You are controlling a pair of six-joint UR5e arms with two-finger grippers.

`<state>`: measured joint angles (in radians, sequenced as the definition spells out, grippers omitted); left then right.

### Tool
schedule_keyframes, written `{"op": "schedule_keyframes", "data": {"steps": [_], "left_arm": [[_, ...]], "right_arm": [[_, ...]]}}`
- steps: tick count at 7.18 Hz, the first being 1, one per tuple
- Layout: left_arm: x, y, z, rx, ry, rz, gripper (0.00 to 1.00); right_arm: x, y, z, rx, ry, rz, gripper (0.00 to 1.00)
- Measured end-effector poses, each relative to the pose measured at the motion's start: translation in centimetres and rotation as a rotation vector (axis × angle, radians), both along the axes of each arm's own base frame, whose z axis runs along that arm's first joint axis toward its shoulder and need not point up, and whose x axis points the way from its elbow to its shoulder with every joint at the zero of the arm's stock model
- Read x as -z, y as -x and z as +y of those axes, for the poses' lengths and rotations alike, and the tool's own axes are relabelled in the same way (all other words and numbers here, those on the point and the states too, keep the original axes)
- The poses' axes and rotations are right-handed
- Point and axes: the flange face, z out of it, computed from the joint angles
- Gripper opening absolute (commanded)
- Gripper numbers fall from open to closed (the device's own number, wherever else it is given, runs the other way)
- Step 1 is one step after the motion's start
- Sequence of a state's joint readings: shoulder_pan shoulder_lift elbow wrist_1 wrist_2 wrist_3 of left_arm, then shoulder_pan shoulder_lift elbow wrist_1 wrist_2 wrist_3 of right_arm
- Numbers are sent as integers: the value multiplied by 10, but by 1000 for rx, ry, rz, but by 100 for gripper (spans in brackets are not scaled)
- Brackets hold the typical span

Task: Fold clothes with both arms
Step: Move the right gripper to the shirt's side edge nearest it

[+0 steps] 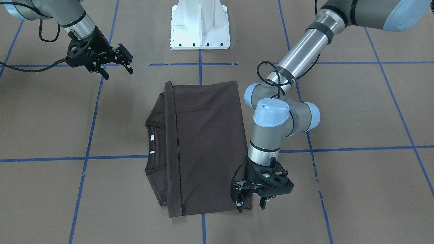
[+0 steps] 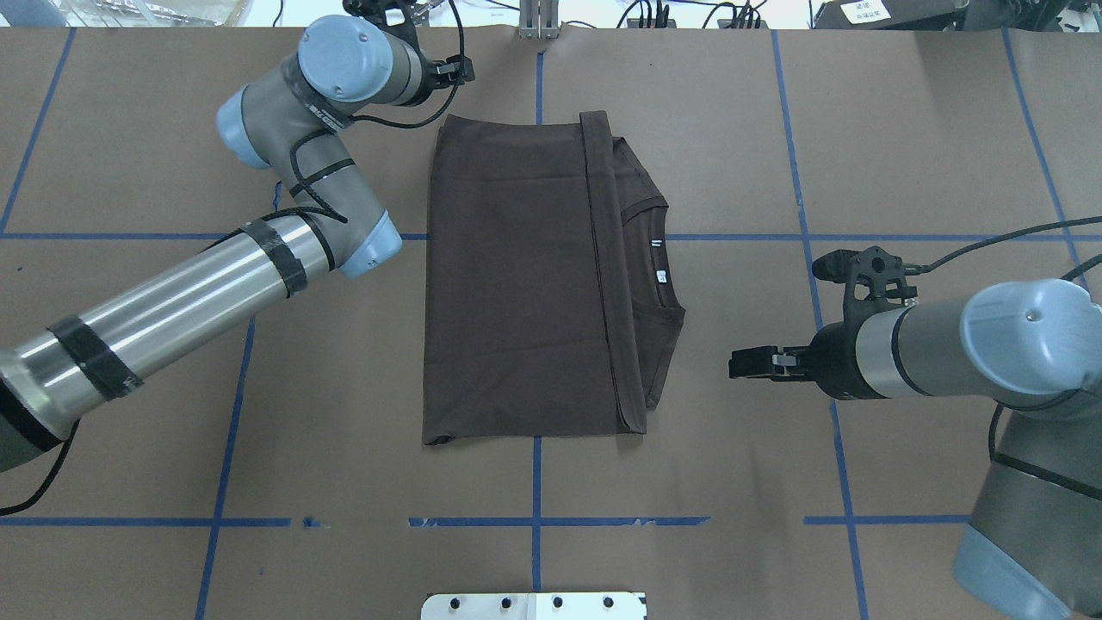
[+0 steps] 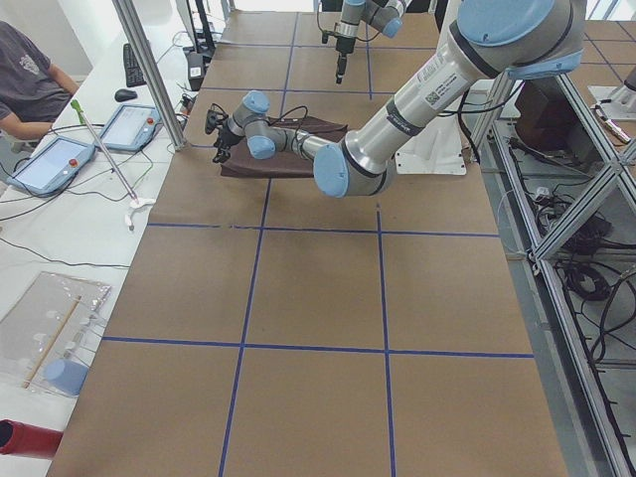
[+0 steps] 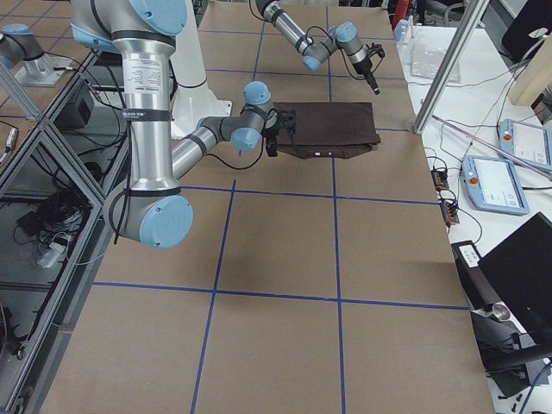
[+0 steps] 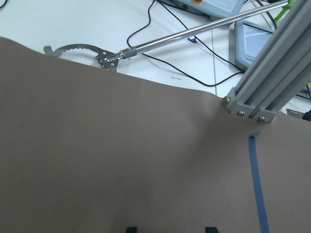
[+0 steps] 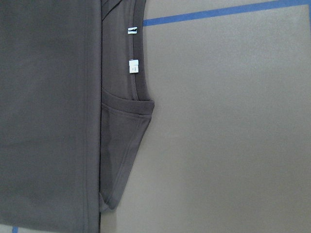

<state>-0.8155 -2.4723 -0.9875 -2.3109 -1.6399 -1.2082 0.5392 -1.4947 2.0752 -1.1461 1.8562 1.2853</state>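
The dark brown T-shirt (image 1: 206, 145) lies flat on the brown paper table, folded into a long rectangle (image 2: 516, 284). Its collar with tiny white labels (image 1: 152, 138) and a folded sleeve part stick out on my right side (image 6: 132, 66). My left gripper (image 1: 251, 207) is open and points down at the shirt's far left corner, one finger just over the cloth edge. The left wrist view shows only bare paper between its fingertips. My right gripper (image 1: 118, 74) is open and empty, hovering near my base side, apart from the shirt (image 2: 740, 362).
The white pedestal base (image 1: 200, 25) stands at the near edge. Blue tape lines (image 2: 534, 521) cross the table. An aluminium post (image 5: 272, 73), cables and teach pendants (image 3: 50, 164) sit past the far edge, where a seated person (image 3: 25, 79) shows.
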Motion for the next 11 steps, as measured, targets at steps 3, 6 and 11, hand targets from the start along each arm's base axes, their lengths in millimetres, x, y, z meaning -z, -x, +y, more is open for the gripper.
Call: {"op": "schedule_keyframes", "data": {"steps": [3, 6, 11], "left_arm": [[22, 61, 72, -90, 6, -1, 100], [44, 70, 129, -149, 17, 14, 100], [39, 58, 141, -158, 42, 29, 100]], "right_arm": [[53, 83, -27, 18, 52, 158, 100], [78, 152, -9, 85, 75, 253, 100], [62, 198, -5, 138, 149, 374, 100]]}}
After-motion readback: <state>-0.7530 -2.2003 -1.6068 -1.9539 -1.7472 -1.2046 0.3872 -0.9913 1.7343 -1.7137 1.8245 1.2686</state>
